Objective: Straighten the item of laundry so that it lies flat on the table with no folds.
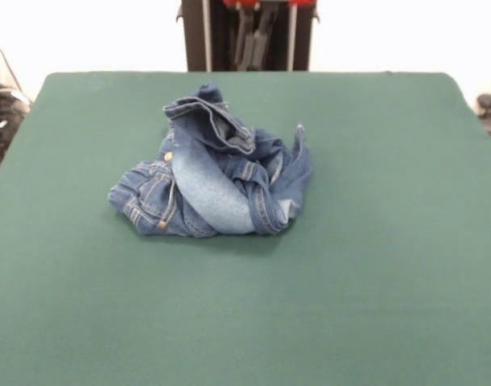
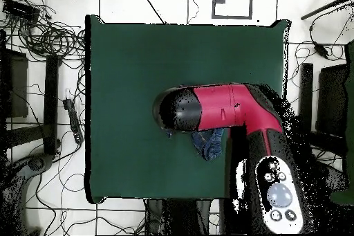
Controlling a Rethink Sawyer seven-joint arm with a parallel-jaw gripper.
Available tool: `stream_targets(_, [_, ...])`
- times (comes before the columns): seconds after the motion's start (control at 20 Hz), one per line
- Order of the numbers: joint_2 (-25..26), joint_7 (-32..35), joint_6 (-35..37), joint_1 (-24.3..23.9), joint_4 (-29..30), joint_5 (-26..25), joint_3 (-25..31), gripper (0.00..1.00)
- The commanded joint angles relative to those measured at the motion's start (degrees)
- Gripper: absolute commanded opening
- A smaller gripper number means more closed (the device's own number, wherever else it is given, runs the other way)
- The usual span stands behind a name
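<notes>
Near the worktop's (image 1: pixel 390 281) far edge I see the jeans (image 1: pixel 213 173) crumpled in a heap; whether the gripper is open, I cannot tell.

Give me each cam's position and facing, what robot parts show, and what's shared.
Front: across the table, facing the robot; crumpled jeans mid-table, pedestal and gripper fingers at the top edge.
Overhead: above, looking straight down, base at the bottom; red and black arm covers most of the jeans.
Shared: green table and jeans.
</notes>
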Motion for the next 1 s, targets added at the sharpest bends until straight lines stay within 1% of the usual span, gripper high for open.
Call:
stream_targets(0.05, [-0.8, 13.56, -1.22, 4.05, 10.28, 5.67, -1.06, 0.0])
stream_targets(0.2, [-0.35, 13.45, -3.34, 4.84, 10.78, 5.87, -1.87, 0.0])
stream_targets(0.35, [0.86, 10.8, -6.99, 4.91, 9.87, 4.36, -1.74, 0.0])
stream_targets(0.55, [3.73, 7.96, -12.86, 2.81, 9.11, 3.89, -0.29, 0.0])
stream_targets(0.65, [3.8, 7.07, -14.9, 1.62, 9.84, 4.37, 0.41, 0.0])
stream_targets(0.7, [3.8, 6.32, -15.47, 1.51, 9.98, 4.17, 0.38, 1.0])
stream_targets(0.85, [3.87, 6.13, -15.73, 1.49, 10.0, 3.98, 0.24, 1.0])
stream_targets(1.0, [4.15, 6.44, -13.11, 1.35, 9.06, 5.42, -0.19, 1.0])
